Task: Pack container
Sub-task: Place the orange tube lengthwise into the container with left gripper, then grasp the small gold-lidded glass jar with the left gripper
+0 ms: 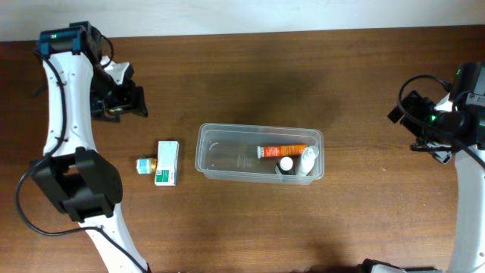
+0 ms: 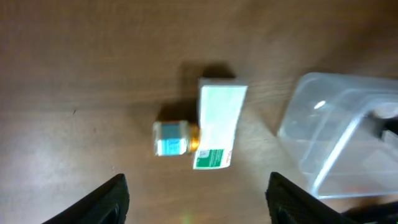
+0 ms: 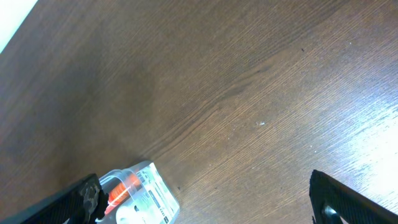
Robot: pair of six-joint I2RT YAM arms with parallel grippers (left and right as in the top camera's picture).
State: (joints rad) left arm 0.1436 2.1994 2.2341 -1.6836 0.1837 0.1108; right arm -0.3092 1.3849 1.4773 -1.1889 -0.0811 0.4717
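Note:
The clear plastic container (image 1: 220, 155) lies in the middle of the table. It holds an orange tube (image 1: 282, 150), a white bottle (image 1: 307, 161) and a dark bottle with a white cap (image 1: 285, 164) at its right end. A white-and-green carton box (image 1: 167, 162) and a small bottle (image 1: 144, 165) lie left of it; both show in the left wrist view, the box (image 2: 217, 127) and the bottle (image 2: 171, 138), with the container (image 2: 336, 137) at the right. My left gripper (image 1: 121, 102) is open and empty, back left of the box. My right gripper (image 1: 424, 125) is open and empty, far right of the container (image 3: 146, 193).
The brown wooden table (image 1: 250, 76) runs to a pale wall along its back edge. The left arm's base (image 1: 79, 186) stands at the front left and the right arm (image 1: 470, 182) at the right edge.

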